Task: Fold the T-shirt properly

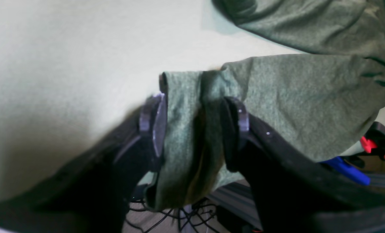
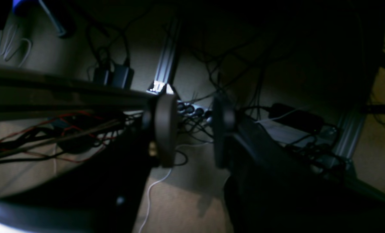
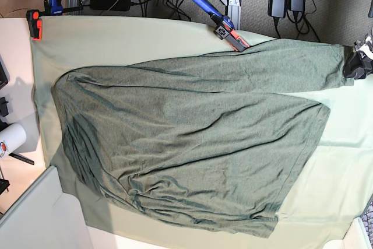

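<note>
The T-shirt [image 3: 186, 138], dark heathered olive green, lies spread and wrinkled over most of the mint-green table cloth [image 3: 116, 39]. One part stretches toward the table's far right edge in the base view. There my left gripper [image 3: 356, 62] holds it. In the left wrist view a bunched fold of the T-shirt [image 1: 292, 97] fills the gap between the left gripper's [image 1: 195, 106] two dark fingers. My right gripper [image 2: 192, 129] is out of the base view. Its own camera shows its jaws apart and empty, hanging over the dim floor beside the table.
A blue and orange clamp [image 3: 221, 24] bites the cloth at the table's far edge, next to the T-shirt. A red clamp [image 3: 36, 24] sits at the far left corner. A white roll [image 3: 11, 138] lies left of the table. Cables and a power strip [image 2: 192, 110] cover the floor.
</note>
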Controlling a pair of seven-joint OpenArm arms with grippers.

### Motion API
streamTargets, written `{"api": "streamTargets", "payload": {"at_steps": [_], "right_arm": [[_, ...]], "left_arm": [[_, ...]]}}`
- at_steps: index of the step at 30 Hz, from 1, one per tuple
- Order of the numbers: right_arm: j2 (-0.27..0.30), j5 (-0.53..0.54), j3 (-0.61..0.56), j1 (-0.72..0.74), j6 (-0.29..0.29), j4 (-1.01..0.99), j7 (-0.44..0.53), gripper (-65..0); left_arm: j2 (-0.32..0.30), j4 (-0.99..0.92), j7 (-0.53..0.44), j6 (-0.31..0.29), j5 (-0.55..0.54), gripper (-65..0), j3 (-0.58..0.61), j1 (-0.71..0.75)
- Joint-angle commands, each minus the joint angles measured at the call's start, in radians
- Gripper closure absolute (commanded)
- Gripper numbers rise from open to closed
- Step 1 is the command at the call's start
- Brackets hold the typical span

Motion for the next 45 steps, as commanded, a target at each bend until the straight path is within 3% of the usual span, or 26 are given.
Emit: {"api": "streamTargets", "payload": {"at_steps": [1, 3, 7, 11, 17, 20, 22, 26, 33, 45], "right_arm": [[0.011, 0.010, 0.011, -0.014, 0.002, 0.016, 0.018, -19.2], [0.011, 0.031, 0.015, -0.014, 0.002, 0.020, 0.018, -19.2], [0.011, 0.076, 0.035, -0.014, 0.002, 0.040, 0.018, -19.1], [0.008, 0.144, 0.094, -0.014, 0.002, 0.098, -0.021, -19.1], [-0.014, 0.286, 0.276, -0.007, 0.002, 0.244, -0.094, -19.1], [-0.026, 0.323, 0.362, 0.049, -0.002, 0.261, -0.113, -19.2], [-0.031, 0.335, 0.397, 0.110, -0.033, 0.254, -0.163, -19.2], [-0.031, 0.336, 0.395, 0.243, -0.139, 0.205, -0.250, -19.4], [-0.031, 0.337, 0.394, 0.394, -0.144, 0.054, -0.254, -32.9], [-0.031, 0.386, 0.374, 0.630, -0.135, -0.195, -0.286, -33.1]], "left_arm": [[-0.014, 0.010, 0.021, -0.012, 0.021, -29.8, 0.007, -0.002], [-0.014, 0.010, 0.019, -0.013, 0.032, -23.6, 0.012, -0.002], [-0.014, 0.010, -0.019, -0.023, 0.034, -0.5, 0.012, -0.002], [-0.014, 0.010, -0.036, -0.040, 0.034, 0.0, 0.012, -0.002], [-0.018, 0.010, -0.058, -0.040, 0.034, 0.0, 0.012, -0.002], [-0.017, 0.010, -0.062, -0.040, 0.034, 0.0, 0.012, -0.002], [-0.017, 0.011, -0.063, -0.040, 0.034, 0.0, 0.012, -0.002], [-0.017, 0.011, -0.066, -0.040, 0.032, 0.0, 0.012, -0.002], [-0.032, 0.011, -0.065, -0.040, 0.028, 0.0, 0.012, -0.002], [-0.081, 0.011, -0.057, -0.040, -0.009, 0.0, 0.012, -0.002]]}}
